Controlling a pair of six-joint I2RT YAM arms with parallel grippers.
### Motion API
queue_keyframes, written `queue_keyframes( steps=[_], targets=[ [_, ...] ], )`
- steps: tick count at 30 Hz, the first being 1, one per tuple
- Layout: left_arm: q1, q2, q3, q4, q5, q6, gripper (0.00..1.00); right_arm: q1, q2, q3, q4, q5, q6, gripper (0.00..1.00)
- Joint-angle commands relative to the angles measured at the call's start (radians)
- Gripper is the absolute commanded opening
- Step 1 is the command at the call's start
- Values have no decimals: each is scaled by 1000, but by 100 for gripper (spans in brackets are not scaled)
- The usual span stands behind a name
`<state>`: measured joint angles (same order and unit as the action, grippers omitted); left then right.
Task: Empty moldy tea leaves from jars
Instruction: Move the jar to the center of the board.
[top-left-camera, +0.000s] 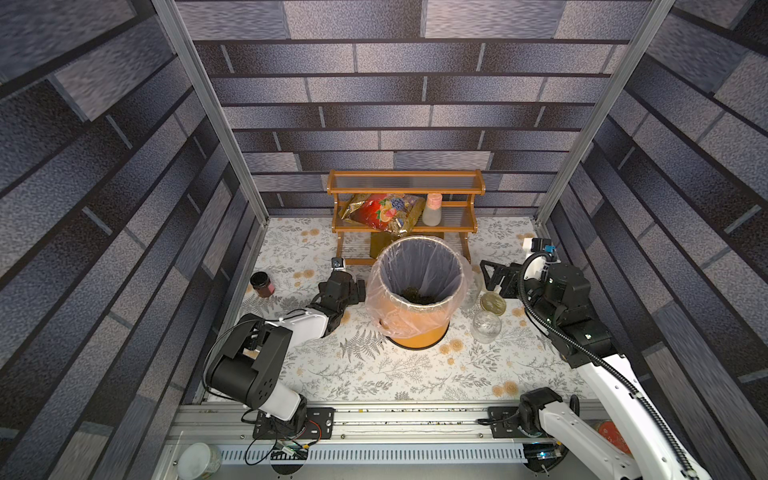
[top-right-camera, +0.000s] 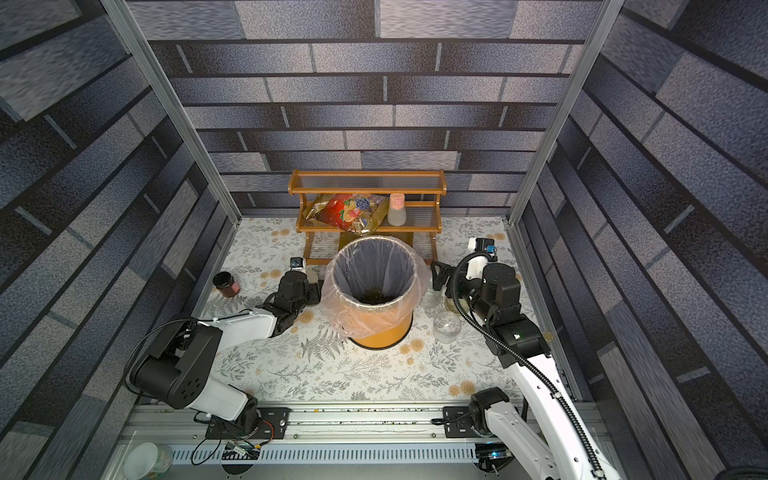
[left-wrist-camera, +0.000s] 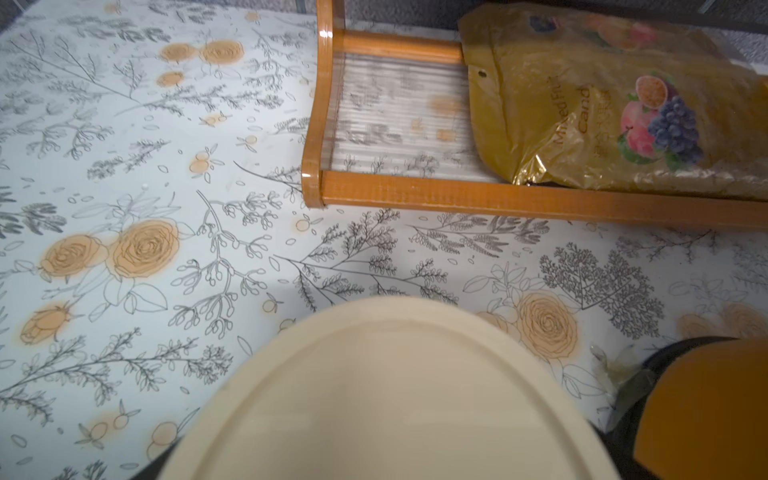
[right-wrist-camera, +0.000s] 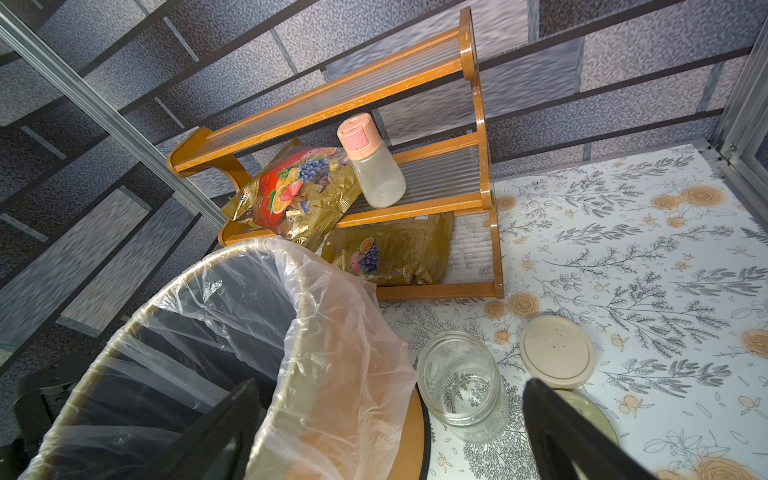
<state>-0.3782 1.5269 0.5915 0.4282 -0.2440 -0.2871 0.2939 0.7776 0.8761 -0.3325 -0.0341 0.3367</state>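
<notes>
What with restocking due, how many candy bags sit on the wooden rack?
2. One candy bag lies on the wooden rack's middle shelf, beside the pink-capped bottle; the other candy bag lies on the bottom shelf. None seems hidden.

The only print that can be read is on the gold bag (left-wrist-camera: 582, 83) on the bottom shelf of the wooden rack (left-wrist-camera: 415, 195). In the left wrist view it reads "Mixed Fr…" and "Cand…", both cut off. The right wrist view shows part of "Candy" on the same bag (right-wrist-camera: 399, 249).
</notes>
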Motion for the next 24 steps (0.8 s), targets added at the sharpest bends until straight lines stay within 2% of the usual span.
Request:
queue_keyframes(
  steps=[1, 4, 7, 10, 16, 24],
  targets=[
    [-6, 11, -35, 91, -23, 32, 100, -3, -1, -14, 27, -17, -4, 100],
    [-21, -15, -64, 124, -40, 53, 95, -4, -3, -12, 26, -17, -5, 100],
    [-33, -48, -76, 109, -58, 62, 86, -3, -3, -14, 28, -20, -2, 100],
    [-51, -77, -88, 94, -76, 60, 83, -3, -1, -14, 30, -25, 2, 100],
    [-111, -147, -116, 19, -134, 47, 81, -3, -3, -16, 26, -35, 5, 100],
    [-193, -281, -192, -86, -208, -39, 82, -3, 18, -12, 35, -65, 19, 100]
  ],
)
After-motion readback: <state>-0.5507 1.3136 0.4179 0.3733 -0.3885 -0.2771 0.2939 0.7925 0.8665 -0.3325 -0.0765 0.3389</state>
